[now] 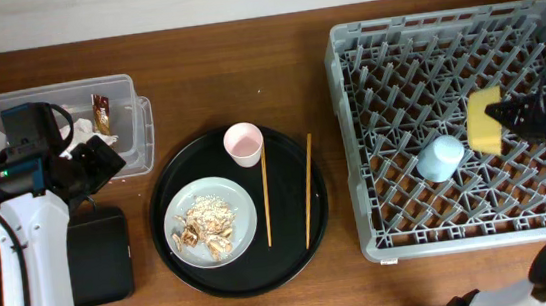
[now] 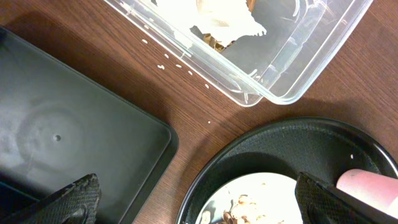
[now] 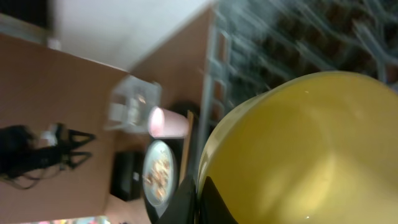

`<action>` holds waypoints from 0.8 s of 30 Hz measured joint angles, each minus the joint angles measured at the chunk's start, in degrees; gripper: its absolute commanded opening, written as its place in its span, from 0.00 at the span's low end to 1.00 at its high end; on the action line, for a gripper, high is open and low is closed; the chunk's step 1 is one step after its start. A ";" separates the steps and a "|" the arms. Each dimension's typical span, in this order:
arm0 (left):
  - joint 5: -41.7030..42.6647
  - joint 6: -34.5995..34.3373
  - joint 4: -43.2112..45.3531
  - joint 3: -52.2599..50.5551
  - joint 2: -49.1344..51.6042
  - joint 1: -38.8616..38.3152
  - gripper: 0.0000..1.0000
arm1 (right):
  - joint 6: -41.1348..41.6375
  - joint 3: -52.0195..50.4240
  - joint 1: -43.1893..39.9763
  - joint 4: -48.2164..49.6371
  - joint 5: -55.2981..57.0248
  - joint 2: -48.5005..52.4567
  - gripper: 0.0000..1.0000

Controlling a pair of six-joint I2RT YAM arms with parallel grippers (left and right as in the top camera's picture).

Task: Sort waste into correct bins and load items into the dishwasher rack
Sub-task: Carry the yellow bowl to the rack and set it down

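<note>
Gripping the yellow bowl (image 1: 486, 120) by its rim, the right gripper (image 1: 513, 116) holds it tipped on edge over the right half of the dishwasher rack (image 1: 351, 145), just beside the light-blue cup (image 1: 441, 158) sitting among the pegs; whether the bowl touches the pegs I cannot tell. The left gripper (image 1: 103, 161) hangs with fingers (image 2: 71, 199) spread wide by the corner of the clear tub (image 1: 122, 97), near the flat black tray (image 1: 100, 260). The pink cup (image 1: 243, 144) and the plate (image 1: 182, 206) of food scraps (image 1: 210, 224) sit on the round tray (image 1: 293, 257)
</note>
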 measured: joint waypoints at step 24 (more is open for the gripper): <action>-0.02 -0.02 0.00 0.00 0.00 0.00 0.99 | 33.27 0.00 8.24 32.41 -11.26 16.98 0.12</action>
